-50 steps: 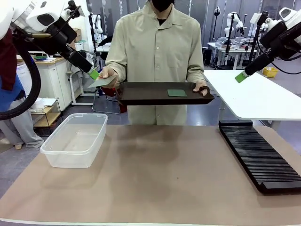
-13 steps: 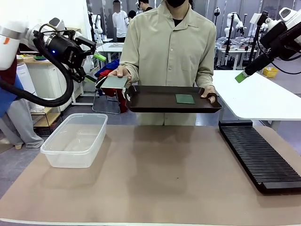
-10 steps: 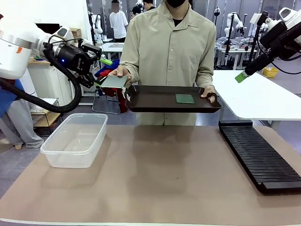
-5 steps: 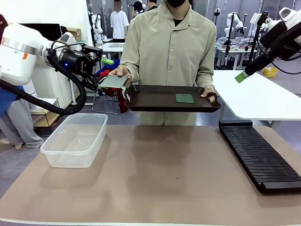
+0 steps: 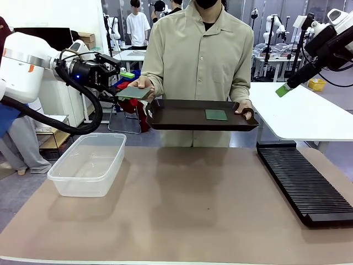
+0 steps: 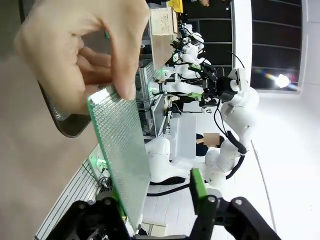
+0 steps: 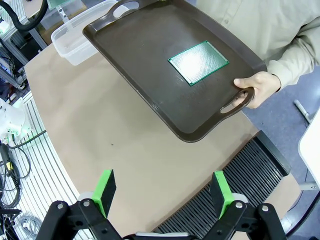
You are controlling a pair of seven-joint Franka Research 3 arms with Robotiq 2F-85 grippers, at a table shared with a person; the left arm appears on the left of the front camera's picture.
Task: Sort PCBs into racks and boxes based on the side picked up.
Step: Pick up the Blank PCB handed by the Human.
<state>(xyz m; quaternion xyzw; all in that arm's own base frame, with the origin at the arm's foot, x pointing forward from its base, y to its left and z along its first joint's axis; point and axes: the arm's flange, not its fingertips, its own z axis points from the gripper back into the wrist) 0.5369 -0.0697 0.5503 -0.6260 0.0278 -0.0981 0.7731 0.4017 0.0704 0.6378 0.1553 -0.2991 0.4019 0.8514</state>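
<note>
Beyond the counter's (image 5: 182,204) far left corner, the left gripper (image 5: 122,84) stands part-open astride the PCB (image 6: 122,155) that the person's hand (image 6: 85,55) offers, so it should centre that PCB between its pads (image 6: 196,182) and clamp firmly before pulling away.

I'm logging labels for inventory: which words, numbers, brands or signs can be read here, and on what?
No text is legible.
Cardboard box: dark print, too blurred to read.
Held PCB in the person's hand: no marking visible.
Second PCB on the brown tray: no marking visible.
</note>
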